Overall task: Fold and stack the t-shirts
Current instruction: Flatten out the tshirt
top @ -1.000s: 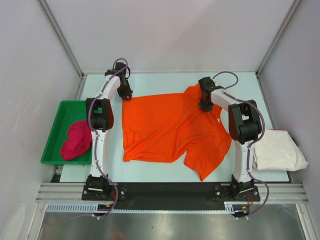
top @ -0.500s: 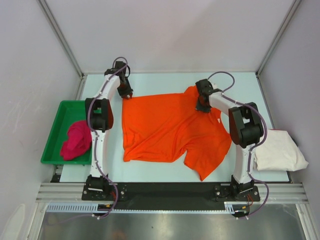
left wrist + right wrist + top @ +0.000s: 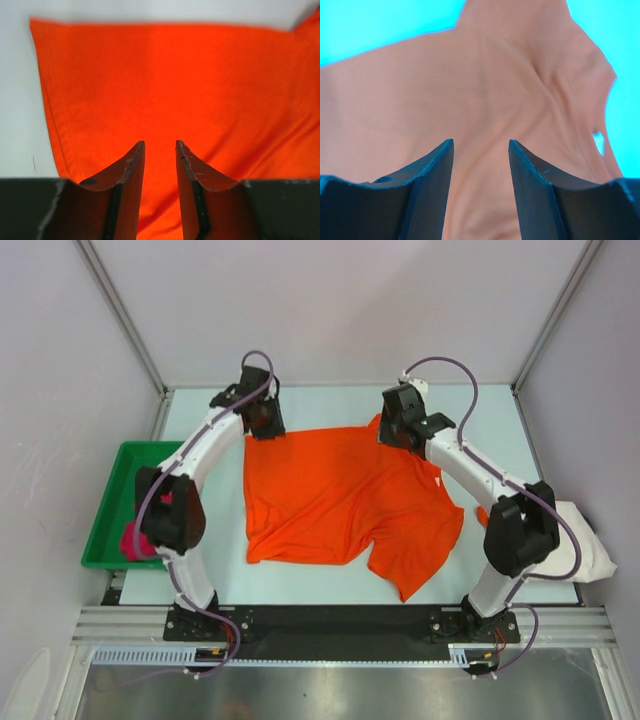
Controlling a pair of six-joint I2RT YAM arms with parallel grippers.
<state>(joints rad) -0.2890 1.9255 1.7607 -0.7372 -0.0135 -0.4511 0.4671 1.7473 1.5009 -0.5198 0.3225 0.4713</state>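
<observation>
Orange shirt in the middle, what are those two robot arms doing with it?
The orange shirt lies spread out on the table, not folded yet. The left claw and the right claw both hang open over its far edge, one toward each side, holding nothing. A pink shirt waits in the green tray, and an off-white shirt sits on the right.
</observation>
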